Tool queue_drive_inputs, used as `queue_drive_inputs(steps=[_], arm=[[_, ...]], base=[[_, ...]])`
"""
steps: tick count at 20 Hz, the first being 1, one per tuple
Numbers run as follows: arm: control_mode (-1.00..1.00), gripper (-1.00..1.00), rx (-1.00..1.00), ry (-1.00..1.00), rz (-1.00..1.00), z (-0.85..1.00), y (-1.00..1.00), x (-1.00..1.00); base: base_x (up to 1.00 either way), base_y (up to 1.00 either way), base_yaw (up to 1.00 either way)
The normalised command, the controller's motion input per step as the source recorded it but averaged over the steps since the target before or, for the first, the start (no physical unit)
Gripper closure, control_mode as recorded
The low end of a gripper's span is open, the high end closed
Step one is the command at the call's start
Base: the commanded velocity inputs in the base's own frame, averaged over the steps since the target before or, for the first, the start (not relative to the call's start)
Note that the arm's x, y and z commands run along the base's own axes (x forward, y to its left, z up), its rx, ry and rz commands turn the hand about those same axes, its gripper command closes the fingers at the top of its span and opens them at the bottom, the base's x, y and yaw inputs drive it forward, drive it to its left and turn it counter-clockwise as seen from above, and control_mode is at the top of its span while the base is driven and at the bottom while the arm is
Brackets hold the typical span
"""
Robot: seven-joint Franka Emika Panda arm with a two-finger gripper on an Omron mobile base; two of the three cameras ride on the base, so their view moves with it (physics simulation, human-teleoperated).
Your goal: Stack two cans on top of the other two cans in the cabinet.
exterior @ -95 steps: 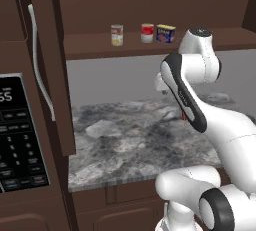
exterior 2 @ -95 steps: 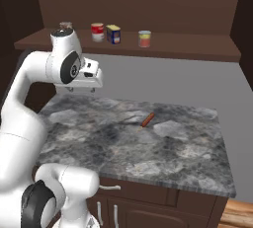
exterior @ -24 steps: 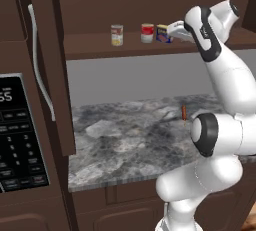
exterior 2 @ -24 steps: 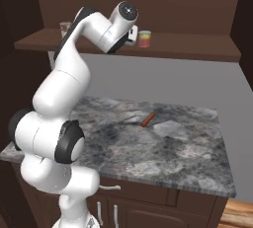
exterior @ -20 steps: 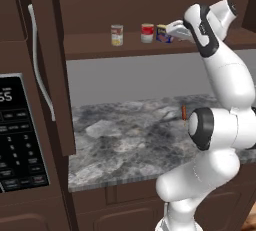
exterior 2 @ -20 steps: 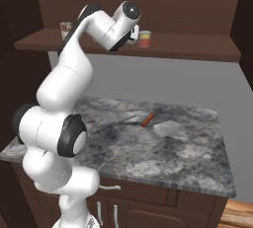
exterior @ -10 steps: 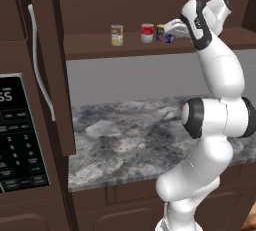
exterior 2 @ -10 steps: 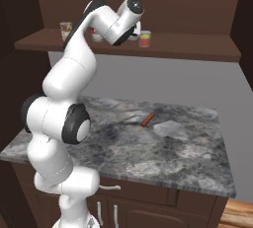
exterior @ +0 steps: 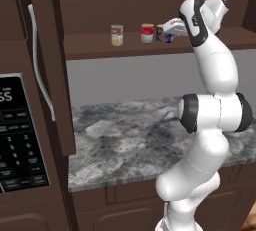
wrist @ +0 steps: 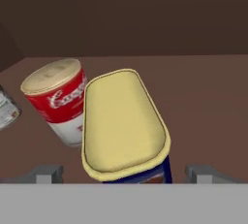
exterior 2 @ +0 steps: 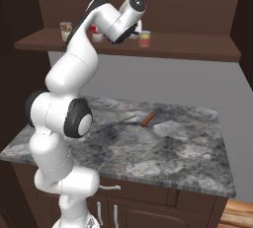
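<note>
Left base view, from left to right: cabinet [exterior: 150, 47] door with white bar handle [exterior: 41, 70], then the shelf board carrying the cream can [exterior: 117, 34], the red-and-white can [exterior: 147, 32] and the blue tin [exterior: 163, 34]. Gripper [exterior: 169, 27] hovers just above the blue tin, jaws released and spread to either side of it, grasping nothing. Hand view: red-and-white can [wrist: 58, 99] stands just beside the blue tin's yellow lid [wrist: 123, 121]. Right base view: salmon-red can with a yellow band [exterior 2: 144, 39] stands apart at the right.

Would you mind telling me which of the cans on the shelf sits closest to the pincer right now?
The boxy blue tin with the pale-yellow lid: in the hand view it lies between the open pincer tips, while the red-and-white can stands beside it.
</note>
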Motion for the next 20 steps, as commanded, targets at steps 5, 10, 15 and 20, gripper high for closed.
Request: queue_drive_inputs(steps=[5, 10, 15, 20], arm=[[-1.0, -1.0, 0.0, -0.01, 0.01, -0.09, 0.0, 0.06], [-1.0, -1.0, 0.0, 0.0, 0.01, -0.1, 0.01, 0.03], [-1.0, 1.0, 0.0, -0.02, 0.0, -0.14, 0.04, 0.02], [-1.0, 1.0, 0.0, -0.06, 0.0, -0.07, 0.01, 0.09]], base=[[0.0, 0.0, 0.0], [0.0, 0.0, 0.0], [0.0, 0.0, 0.0], [0.0, 0.0, 0.0]])
